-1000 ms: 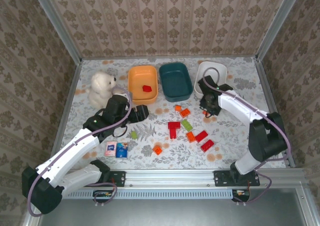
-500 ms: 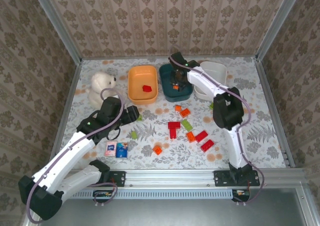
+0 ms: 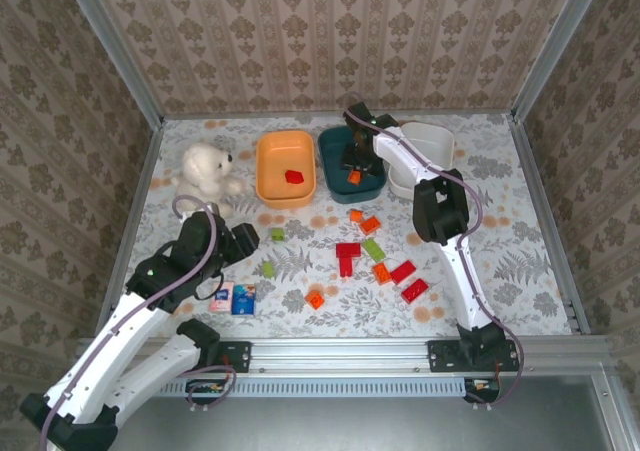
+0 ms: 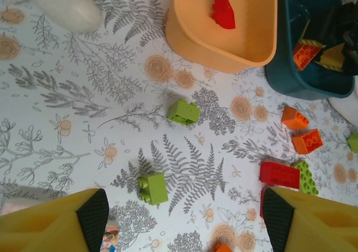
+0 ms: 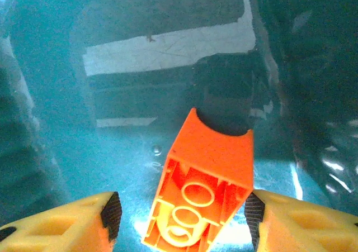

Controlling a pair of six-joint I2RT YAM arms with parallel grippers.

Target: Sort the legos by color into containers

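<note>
My right gripper (image 3: 352,163) hangs inside the dark teal bowl (image 3: 334,167), jaws open. An orange lego (image 5: 204,190) lies tilted between them on the teal bowl's floor (image 5: 84,151), with a clear gap to the left fingertip. The orange bowl (image 3: 270,161) holds a red lego (image 3: 294,177). The white bowl (image 3: 428,139) stands to the right. My left gripper (image 4: 184,218) is open over the table with nothing in it. A light green lego (image 4: 153,188) lies below it and another (image 4: 183,111) farther off. Several red, orange and green legos (image 3: 381,271) lie at centre.
A white stuffed bear (image 3: 205,171) sits left of the orange bowl. A pink-and-blue packet (image 3: 233,298) lies near the left arm. Metal frame rails and patterned walls close in the table on all sides.
The right arm swung from the table in front of the white bowl into the teal bowl and opened, letting go of the orange lego. The left arm drew back toward the near left.
</note>
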